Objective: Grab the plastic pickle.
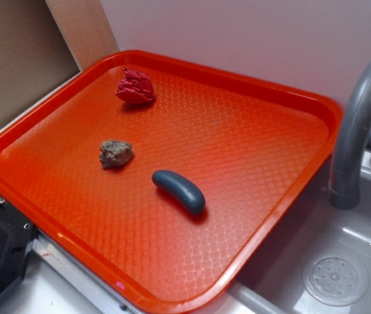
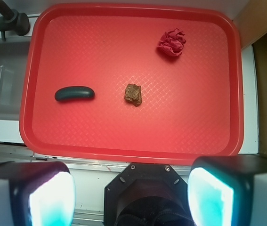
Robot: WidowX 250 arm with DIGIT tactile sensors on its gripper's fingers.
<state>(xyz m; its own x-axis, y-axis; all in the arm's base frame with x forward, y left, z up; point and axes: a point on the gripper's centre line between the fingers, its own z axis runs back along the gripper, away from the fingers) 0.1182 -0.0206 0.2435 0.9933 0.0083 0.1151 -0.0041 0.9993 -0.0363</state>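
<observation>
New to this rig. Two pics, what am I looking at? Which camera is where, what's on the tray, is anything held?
It is a small robot arm with a two-finger gripper. The exterior view is a fixed camera looking down at an orange tray beside a sink with a grey faucet; only the arm's black base is in that view, at the lower left edge. The wrist view sits on the arm, looking past the gripper's two pads at the bottom edge. On the tray: the plastic pickle, a rock-like lump and a red crumpled ball, all apart. The gripper is open, holds nothing, and sits off the tray's near edge.

Claw (image 2: pixel 131 197) fingertips perhaps cropped below
</observation>
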